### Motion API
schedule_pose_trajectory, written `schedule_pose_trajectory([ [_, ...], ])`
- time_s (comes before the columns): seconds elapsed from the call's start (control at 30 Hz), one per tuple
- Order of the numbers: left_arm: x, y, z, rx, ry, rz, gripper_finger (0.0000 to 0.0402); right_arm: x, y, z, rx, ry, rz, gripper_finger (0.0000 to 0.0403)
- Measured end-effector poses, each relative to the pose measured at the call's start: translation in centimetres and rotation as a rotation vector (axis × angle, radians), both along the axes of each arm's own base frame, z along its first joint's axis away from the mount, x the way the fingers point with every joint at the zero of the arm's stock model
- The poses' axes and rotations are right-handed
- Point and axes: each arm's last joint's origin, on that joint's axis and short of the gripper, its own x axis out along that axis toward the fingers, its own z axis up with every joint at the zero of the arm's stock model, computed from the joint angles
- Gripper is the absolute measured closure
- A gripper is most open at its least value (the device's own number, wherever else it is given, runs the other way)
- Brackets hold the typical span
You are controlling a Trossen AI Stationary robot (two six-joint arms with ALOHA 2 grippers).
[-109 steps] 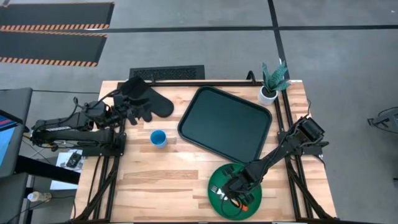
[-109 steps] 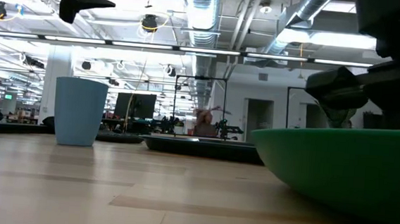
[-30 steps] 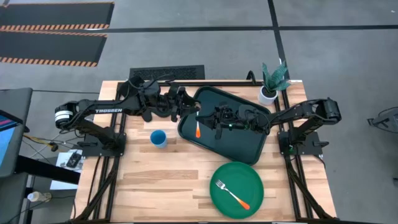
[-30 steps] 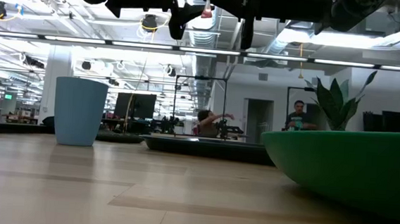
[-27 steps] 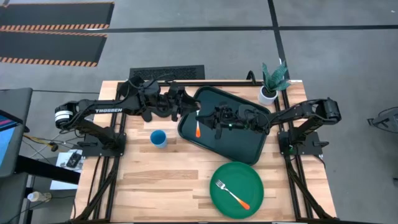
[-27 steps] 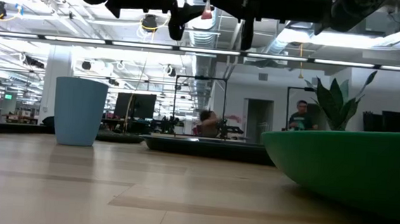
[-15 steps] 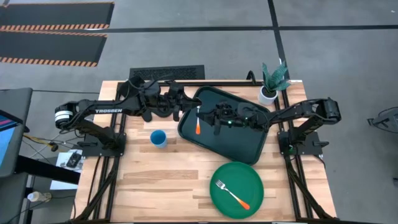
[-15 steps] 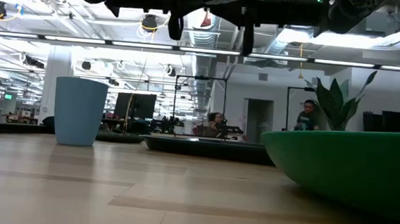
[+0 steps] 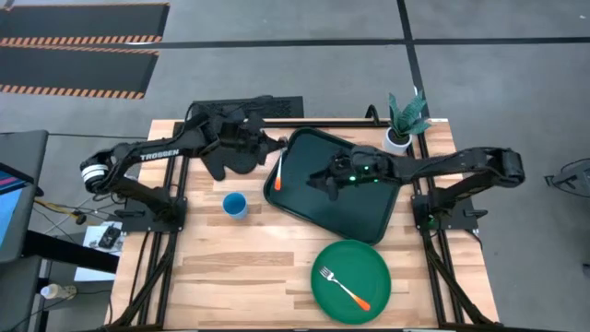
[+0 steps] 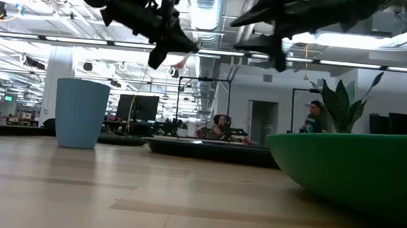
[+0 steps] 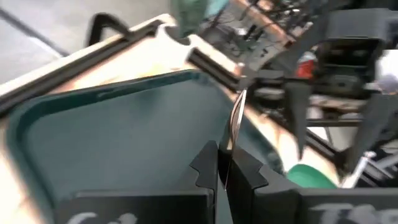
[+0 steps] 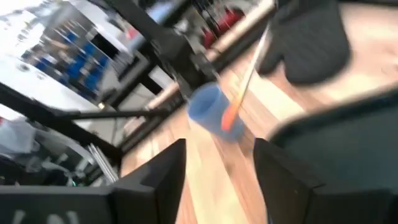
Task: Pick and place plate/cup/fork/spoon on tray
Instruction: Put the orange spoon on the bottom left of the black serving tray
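My left gripper is shut on the orange-handled spoon, held in the air over the tray's left rim. The spoon also shows in the right wrist view. My right gripper is open and empty above the dark tray; its fingers stand apart in its wrist view. The green plate rests flat on the table near the front edge, with the fork lying on it. The blue cup stands upright on the table left of the tray. My left gripper pinches the spoon between its two fingers, coming level from the table's left. The silver end sticks out past the fingertips. The orange handle slants toward the table's near edge. The spoon is lifted clear.
A black oven mitt lies at the back left, under my left arm. A white pot with a green plant stands at the back right corner. Bare wood lies between the cup and the plate.
My left gripper has drawn back toward the table's left and far edges with the spoon and has turned, so the spoon now slants over the tray's left rim. My right arm has tipped and stays over the tray, apart from the spoon.
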Motion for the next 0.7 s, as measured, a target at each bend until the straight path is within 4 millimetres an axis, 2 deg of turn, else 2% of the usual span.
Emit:
schedule_pose_trajectory([
  [0.07, 0.3, 0.7, -1.0, -0.013, 0.027, -0.005, 0.0401, -1.1, 0.1, 0.5, 0.004, 0.048, -0.010, 0.0173],
  [0.23, 2.3, 1.8, -5.4, -0.118, 0.106, -0.071, 0.0401, -3.2, 0.8, 1.9, -0.010, 0.064, -0.033, 0.0174],
  [0.37, 3.3, 2.7, -8.9, -0.184, 0.188, -0.051, 0.0401, -4.3, 1.4, 3.0, -0.029, 0.037, -0.056, 0.0184],
  [0.47, 4.0, 3.2, -10.9, -0.226, 0.221, -0.048, 0.0401, -4.7, 1.8, 3.4, -0.055, 0.020, -0.073, 0.0192],
  [0.57, 5.0, 3.9, -12.0, -0.233, 0.247, -0.055, 0.0401, -4.8, 1.9, 3.6, -0.063, 0.010, -0.080, 0.0197],
  [0.7, 7.1, 5.1, -12.0, -0.197, 0.263, -0.080, 0.0401, -4.7, 2.1, 3.5, -0.060, 0.015, -0.073, 0.0202],
])
